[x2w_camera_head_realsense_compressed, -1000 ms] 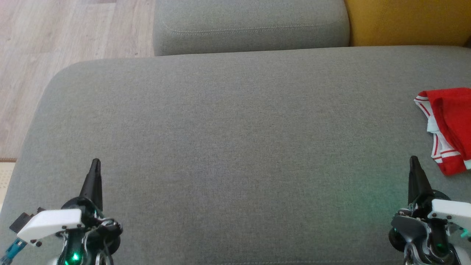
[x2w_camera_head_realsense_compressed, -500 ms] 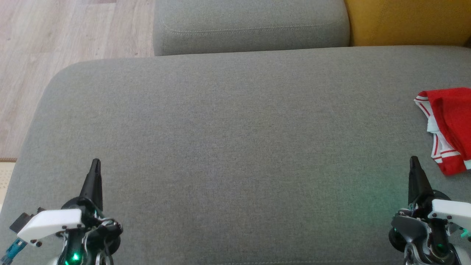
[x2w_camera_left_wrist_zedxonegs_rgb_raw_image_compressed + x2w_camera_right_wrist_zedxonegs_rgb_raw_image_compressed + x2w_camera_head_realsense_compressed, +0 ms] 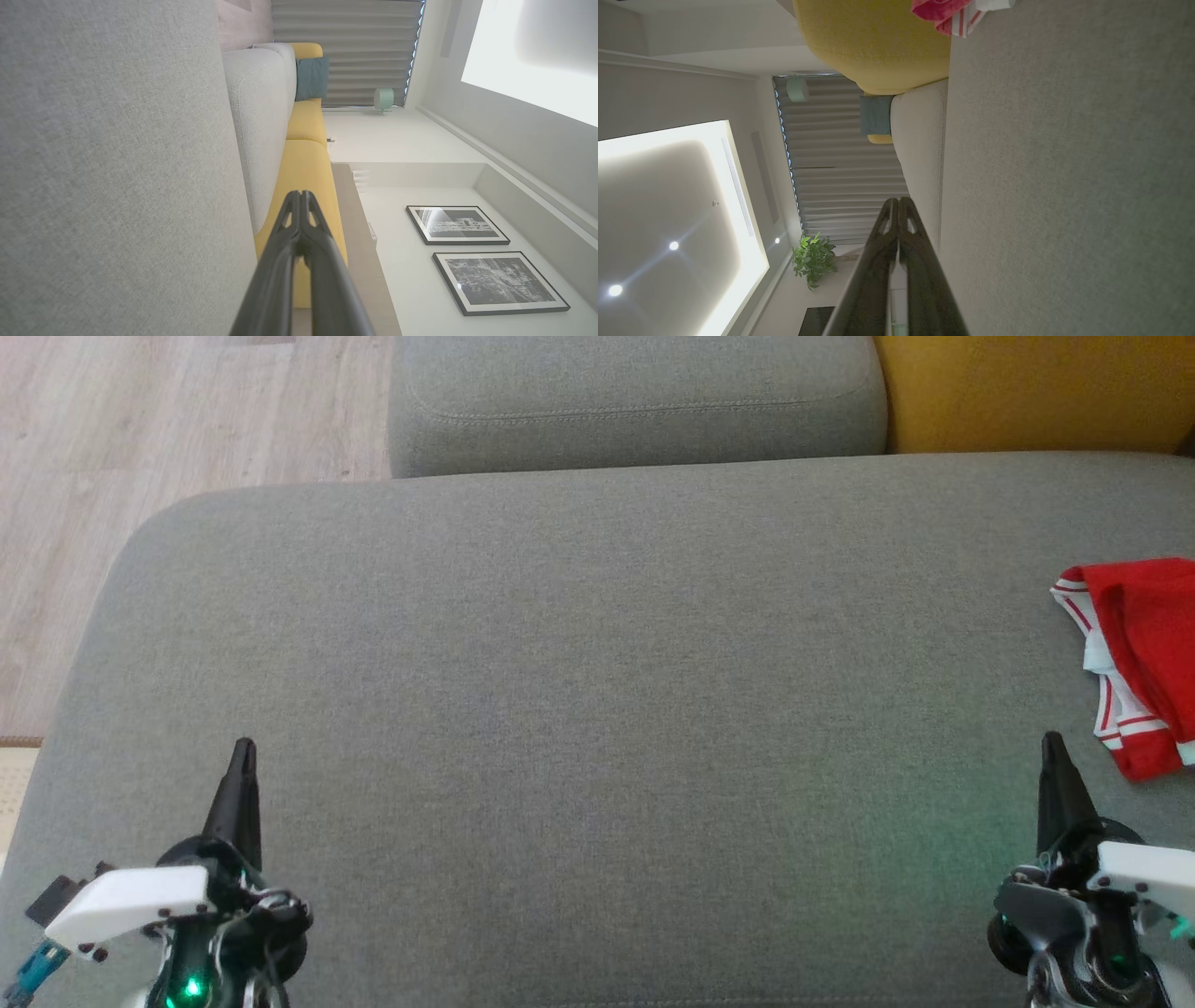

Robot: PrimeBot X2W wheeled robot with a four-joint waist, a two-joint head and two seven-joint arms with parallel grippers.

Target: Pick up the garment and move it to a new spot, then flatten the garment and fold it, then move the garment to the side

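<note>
The garment is red with white striped trim and lies folded at the right edge of the grey sofa seat; its striped edge also peeks in at the top of the right wrist view. My right gripper is shut and empty at the lower right, just left of and below the garment, apart from it. At the lower left my left gripper hovers shut and empty over bare cushion. Both wrist views show the fingertips pressed together.
A grey back cushion lies beyond the seat, with a yellow cushion to its right. Wooden floor runs past the seat's rounded left edge. The wide middle of the seat is bare fabric.
</note>
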